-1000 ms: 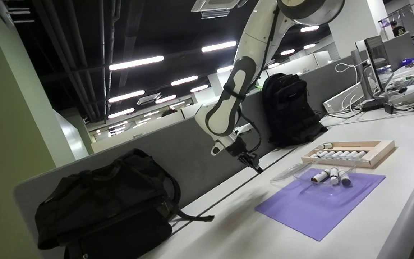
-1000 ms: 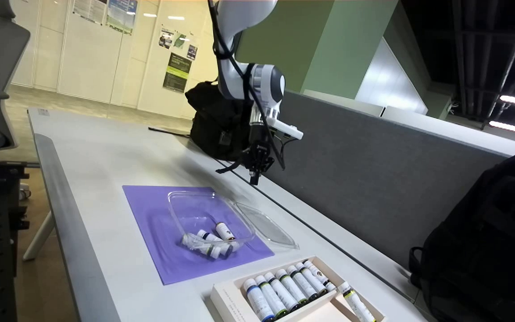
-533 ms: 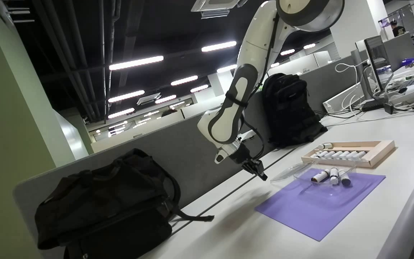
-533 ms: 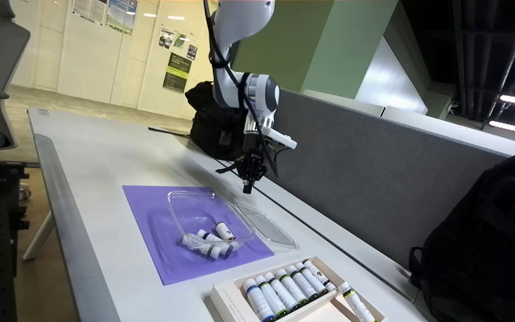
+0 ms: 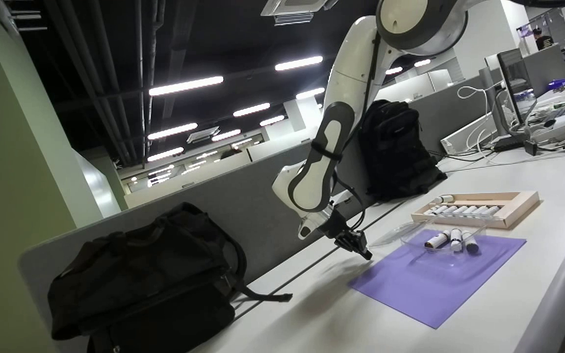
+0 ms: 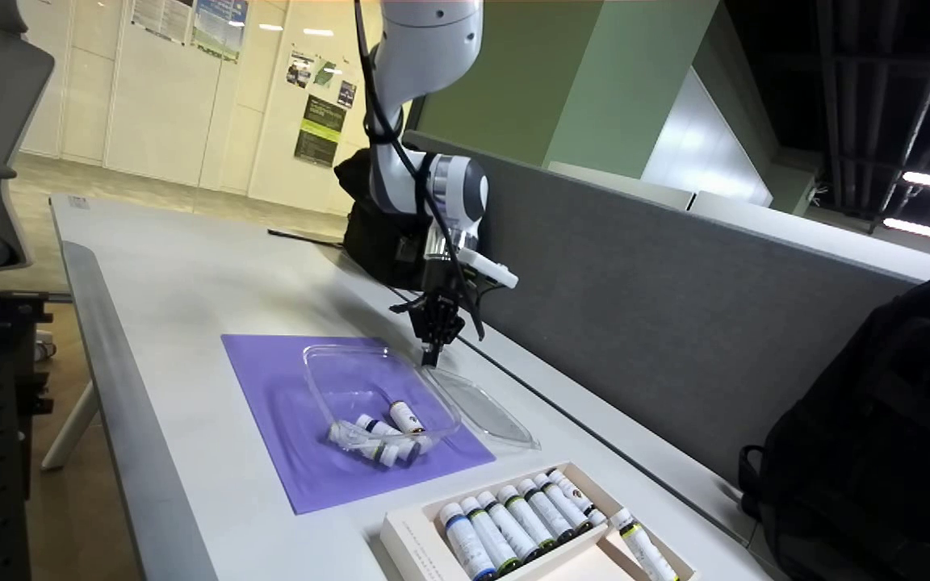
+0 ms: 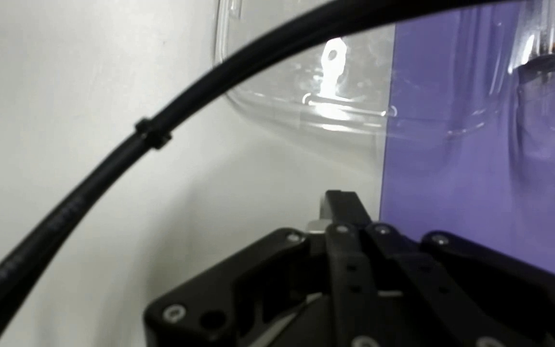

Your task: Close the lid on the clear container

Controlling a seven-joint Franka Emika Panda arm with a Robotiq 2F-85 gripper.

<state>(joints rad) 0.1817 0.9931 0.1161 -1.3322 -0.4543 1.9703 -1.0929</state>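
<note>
The clear container [image 6: 341, 349] sits on the purple mat with several white-labelled vials in it. It also shows in an exterior view [image 5: 442, 262], and partly at the right of the wrist view [image 7: 549, 115]. Its lid [image 6: 485, 410] is folded open, lying out beside the container toward the grey partition; it also shows in an exterior view [image 5: 394, 236] and the wrist view [image 7: 357, 86]. My gripper [image 5: 368, 256] is shut and empty, low over the table beside the lid's near end, also seen in an exterior view [image 6: 430, 355]. In the wrist view the fingertips [image 7: 345, 207] are together, apart from the lid.
The purple mat [image 5: 434, 299] lies under the container. A beige tray [image 6: 425, 545] of vials stands beside it. A grey partition [image 6: 675, 307] runs along the table's back. Black backpacks [image 5: 150, 284] [image 5: 395, 152] stand on both sides. A black cable [image 7: 128, 144] crosses the wrist view.
My gripper has moved down and closer to the lid and the mat's edge, staying shut. The lid, container and vials have not moved.
</note>
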